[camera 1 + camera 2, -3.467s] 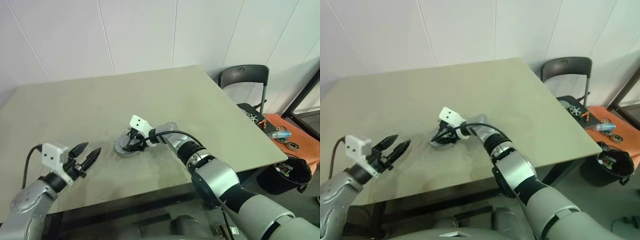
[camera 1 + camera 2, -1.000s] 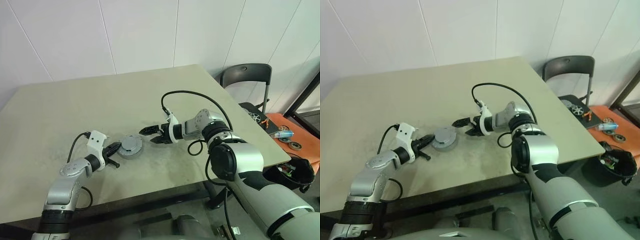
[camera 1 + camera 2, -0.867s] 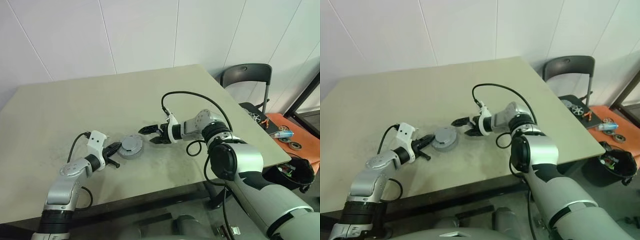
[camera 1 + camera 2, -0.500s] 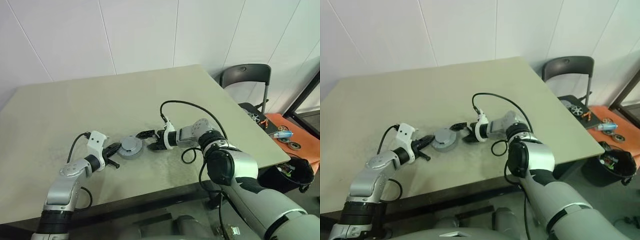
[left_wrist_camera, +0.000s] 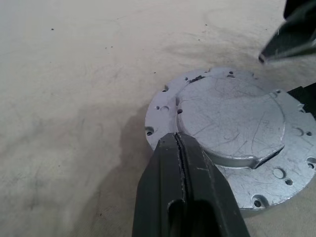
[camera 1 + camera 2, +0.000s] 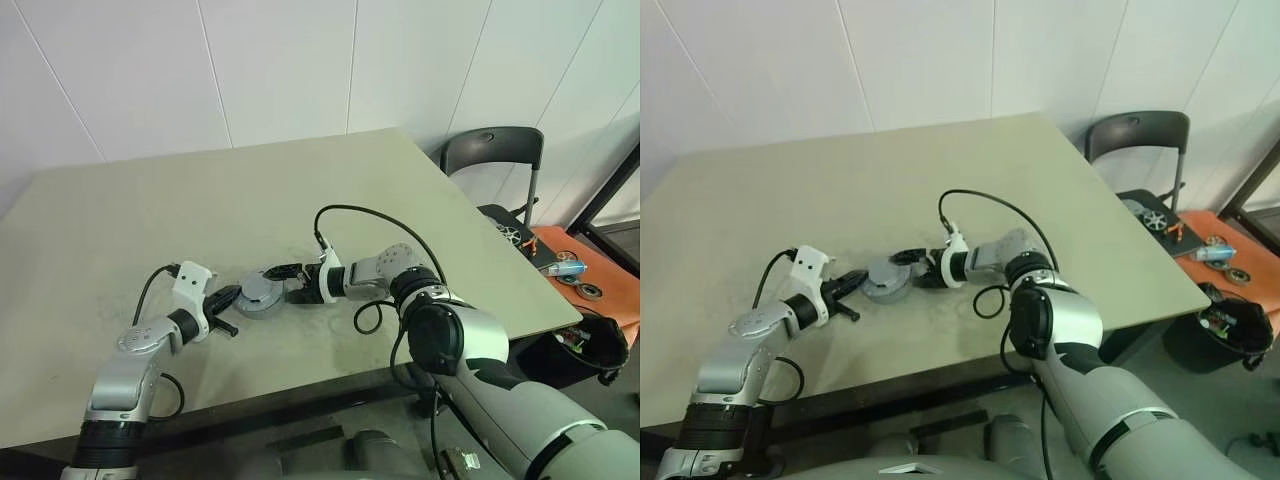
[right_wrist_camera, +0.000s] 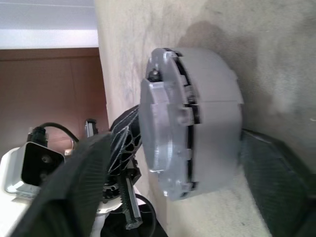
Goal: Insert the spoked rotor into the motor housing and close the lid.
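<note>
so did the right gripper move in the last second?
Yes. The right gripper travelled leftward across the table toward the motor housing, closing the gap; its jaws now straddle the housing, opposite the left gripper.

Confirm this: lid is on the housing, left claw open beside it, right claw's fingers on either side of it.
One thing is wrong: the left claw is shut, its two fingers pressed together at the edge of the lid, as the left wrist view shows. The rest holds: the lid sits on the housing, and the right claw has a finger on either side.
</note>
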Tool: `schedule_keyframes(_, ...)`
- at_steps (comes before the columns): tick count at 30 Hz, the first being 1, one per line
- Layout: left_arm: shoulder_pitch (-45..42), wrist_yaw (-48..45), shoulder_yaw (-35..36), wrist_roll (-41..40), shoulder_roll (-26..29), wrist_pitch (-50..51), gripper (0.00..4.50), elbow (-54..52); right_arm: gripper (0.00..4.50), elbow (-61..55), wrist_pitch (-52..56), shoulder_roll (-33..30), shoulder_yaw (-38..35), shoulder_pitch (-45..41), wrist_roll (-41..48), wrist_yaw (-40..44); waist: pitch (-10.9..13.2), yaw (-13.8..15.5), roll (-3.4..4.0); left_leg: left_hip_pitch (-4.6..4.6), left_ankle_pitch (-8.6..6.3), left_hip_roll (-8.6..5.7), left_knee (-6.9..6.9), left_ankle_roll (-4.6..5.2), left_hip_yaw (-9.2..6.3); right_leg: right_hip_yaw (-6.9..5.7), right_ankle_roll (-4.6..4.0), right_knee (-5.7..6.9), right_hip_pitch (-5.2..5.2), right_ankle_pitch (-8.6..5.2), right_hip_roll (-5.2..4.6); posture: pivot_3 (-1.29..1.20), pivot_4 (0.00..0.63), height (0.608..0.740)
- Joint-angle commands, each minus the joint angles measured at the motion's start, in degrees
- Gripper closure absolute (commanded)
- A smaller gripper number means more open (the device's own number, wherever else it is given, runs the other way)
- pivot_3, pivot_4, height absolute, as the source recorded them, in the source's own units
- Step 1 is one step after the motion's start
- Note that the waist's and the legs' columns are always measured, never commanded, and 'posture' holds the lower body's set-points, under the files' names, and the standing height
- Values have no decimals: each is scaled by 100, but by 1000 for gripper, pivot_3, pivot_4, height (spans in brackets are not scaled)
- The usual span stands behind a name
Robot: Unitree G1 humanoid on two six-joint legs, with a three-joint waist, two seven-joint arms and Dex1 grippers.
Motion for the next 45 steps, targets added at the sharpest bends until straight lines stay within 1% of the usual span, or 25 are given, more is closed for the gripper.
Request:
schedule_keyframes(1, 22, -106, -153, -13, -1, 71, 4500, -52, 1616, -121, -17, 133, -200, -112, 300, 45, 0, 0, 0, 0, 0, 0, 0, 0, 0, 0, 0, 0, 0, 0, 0, 0, 0, 740)
schedule_keyframes(3, 25, -112, -152, -13, -5, 75, 4500, -55, 2304, -131, -21, 138, -210, -107, 322, 17, 0, -4, 0, -1, 0, 0, 0, 0, 0, 0, 0, -1, 0, 0, 0, 0, 0, 740)
schedule_keyframes(6, 33, -122, -141, -7, -19, 89, 4500, -65, 3158, -155, -49, 148, -217, -91, 345, -3, 0, -1, 0, -1, 0, 0, 0, 1, 0, 0, 0, -1, 0, 0, 0, 0, 0, 740)
schedule_keyframes(7, 33, -119, -131, -11, -27, 96, 4500, -64, 3277, -156, -56, 153, -238, -88, 366, -1, 0, -3, 0, 0, 0, 0, -1, 1, 0, 0, 0, -1, 0, 0, 0, 0, 0, 740)
schedule_keyframes(13, 6, -25, 58, -172, -178, 191, 4500, -70, 3277, -193, 2, 162, -254, -116, 409, 109, 0, -2, 0, -1, -1, 0, 0, 1, 1, 0, 1, -2, 0, 0, 0, 0, 0, 740)
schedule_keyframes(16, -55, 316, 519, -549, -590, 354, 4500, -167, 3277, -229, 60, 172, -185, -123, 377, 204, 1, -3, -1, -2, -1, 0, 1, 1, 0, 0, 1, -2, 0, 0, 0, 0, 0, 740)
schedule_keyframes(17, -110, 689, 784, -670, -821, 486, 4500, -236, 3277, -241, 92, 173, -182, -130, 389, 243, 2, -1, -1, -3, -1, 0, 1, 2, 0, 0, 1, -3, -1, 1, 0, 0, 0, 740)
schedule_keyframes(19, -237, 1414, 1457, -1239, -1224, 1188, 4500, -377, 3277, -255, 129, 166, -194, -151, 414, 269, 8, -1, -12, -6, -1, 1, 2, 2, 0, 0, 14, -5, -2, 8, -1, 0, 0, 740)
schedule_keyframes(21, -199, 1479, 1784, -1797, -1260, 1891, 4500, -465, 3277, -280, 174, 165, -215, -174, 448, 317, 11, -19, -21, -10, -3, 2, 1, 6, -1, 0, 19, -5, -8, 11, 0, 0, 0, 740)
schedule_keyframes(23, -142, 1565, 2200, -2565, -1261, 2725, 4500, -437, 3277, -299, 202, 163, -238, -195, 469, 332, 12, -20, -20, -10, -8, 5, -1, 15, 0, 1, 21, -1, -12, 12, 5, 0, 0, 740)
schedule_keyframes(26, -8, 1862, 2868, -3332, -1477, 2913, 4500, -506, 3277, -319, 226, 148, -246, -218, 470, 327, 12, -16, -20, -14, -10, 4, -3, 19, -1, 0, 22, -3, -17, 12, 4, 0, 0, 740)
schedule_keyframes(31, 327, 2370, 3622, -4381, -1690, 3048, 4500, -560, 3277, -372, 219, 55, -258, -324, 532, 378, 13, -5, -22, -20, -11, 2, 0, 18, -1, 0, 21, -16, -16, 11, 0, 0, 0, 740)
schedule_keyframes(35, 619, 2497, 3818, -5620, -1728, 3249, 4500, -618, 3277, -407, 324, -75, -247, -488, 597, 481, 14, -2, -23, -22, -11, 2, 0, 17, -1, -1, 17, -18, -17, 8, 1, 0, 0, 740)
schedule_keyframes(37, 742, 2524, 3824, -6148, -1719, 3218, 4500, -681, 3277, -431, 396, -137, -206, -574, 595, 553, 14, -5, -24, -22, -11, 1, 1, 17, 1, 0, 2, -22, -15, -1, 0, 0, 0, 740)
schedule_keyframes(39, 865, 2487, 3715, -6420, -1628, 3163, 4500, -786, 3277, -445, 441, -179, -192, -632, 598, 594, 14, -7, -24, -22, -11, 1, 1, 17, 2, 0, 2, -24, -15, -1, 0, 0, 0, 740)
schedule_keyframes(42, 1076, 2376, 3571, -7149, -1564, 3103, 3912, -1102, 3277, -512, 606, -303, -189, -823, 646, 745, 15, -7, -24, -23, -11, 1, -1, 17, 2, 0, 1, -23, -17, -2, 2, 0, 0, 740)
schedule_keyframes(45, 1215, 2370, 3398, -7453, -1462, 2941, 2879, -1168, 3277, -517, 720, -402, -283, -994, 734, 820, 16, -4, -23, -25, -11, 1, -1, 17, 2, 1, 0, -23, -19, -2, 1, 0, 0, 740)
